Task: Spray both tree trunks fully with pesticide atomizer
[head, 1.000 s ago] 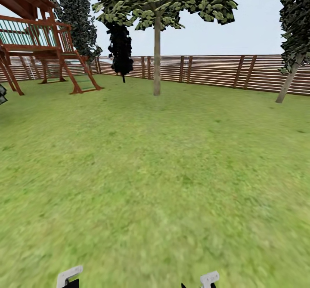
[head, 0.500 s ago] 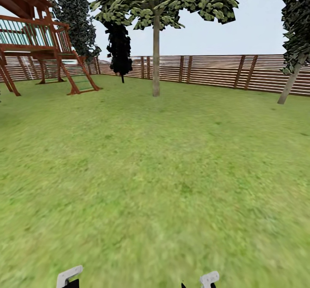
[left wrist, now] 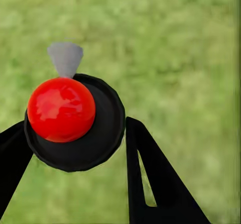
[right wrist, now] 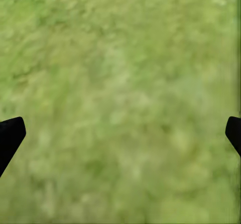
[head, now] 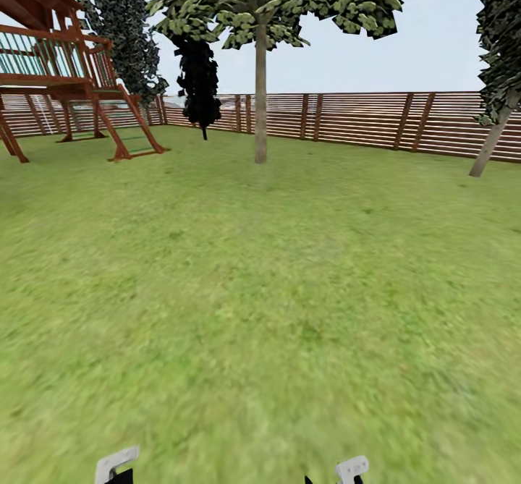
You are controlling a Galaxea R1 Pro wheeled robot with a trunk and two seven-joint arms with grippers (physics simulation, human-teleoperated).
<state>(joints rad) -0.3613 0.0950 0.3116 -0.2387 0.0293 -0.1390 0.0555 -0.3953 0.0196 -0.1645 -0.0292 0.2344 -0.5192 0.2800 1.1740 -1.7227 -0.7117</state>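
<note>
In the left wrist view my left gripper (left wrist: 75,133) is shut on the pesticide atomizer (left wrist: 95,138). It is seen end-on as a round black body with a red ball and a grey nozzle. Both black fingers (left wrist: 150,174) press its sides above grass. My right gripper (right wrist: 124,127) is open over bare lawn, with only its fingertips (right wrist: 10,136) at the picture's edges. Far off at the right fence stands a tree with dark foliage and a leaning grey-brown trunk (head: 492,144). Another dark-leaved tree (head: 119,28) rises at the back left.
A straight-trunked tree with olive leaves (head: 260,100) stands ahead on the lawn. A brown wooden play frame (head: 65,71) stands at the far left. A horizontal-slat fence (head: 362,119) closes the back. A small black tree (head: 199,71) stands by the fence. Open grass stretches between me and them.
The whole head view has shifted a little: the play frame and centre tree have drifted left and the right tree slightly right, so the camera moved. Both arms look unchanged.
</note>
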